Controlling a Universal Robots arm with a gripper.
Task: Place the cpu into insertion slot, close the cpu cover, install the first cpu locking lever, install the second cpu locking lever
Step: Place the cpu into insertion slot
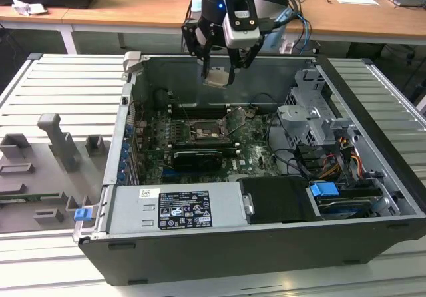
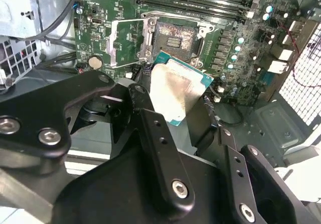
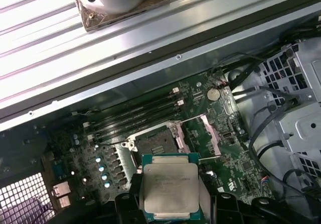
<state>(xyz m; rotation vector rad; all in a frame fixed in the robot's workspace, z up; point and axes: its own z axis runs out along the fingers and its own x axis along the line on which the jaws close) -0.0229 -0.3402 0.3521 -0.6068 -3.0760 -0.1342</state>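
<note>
So the cpu [image 1: 218, 78] is pinched in the gripper [image 1: 219, 69], with the jaws closed in on two opposite edges of the chip. It's held up in the air inside the open computer case [image 1: 219, 260], well above the motherboard [image 1: 256, 152] and not touching anything down there. In the second wrist view the chip's pale metal top is seen between the black fingers [image 2: 150, 123], with a bit of its green edge showing. The insertion slot [image 3: 153, 144] is seen bare in the first wrist view, a dark square inside a silvery rim with nothing seated in it, and the chip is kept clear of it. The cpu cover [image 3: 204, 135] is flipped up and open, swung off to one side of the socket, so its window frame isn't laid over the slot. Long black memory slots [image 3: 135, 114] are lined up right beside the socket, and a coin cell battery [image 3: 214, 94] is spotted a little past the cover. In the exterior view a black graphics card [image 1: 198, 158] is mounted across the board nearer the camera than the socket. The grey power supply [image 1: 176, 207] is found in front of that, and a metal drive cage [image 1: 313, 114] is set on the exterior view's right.
</note>
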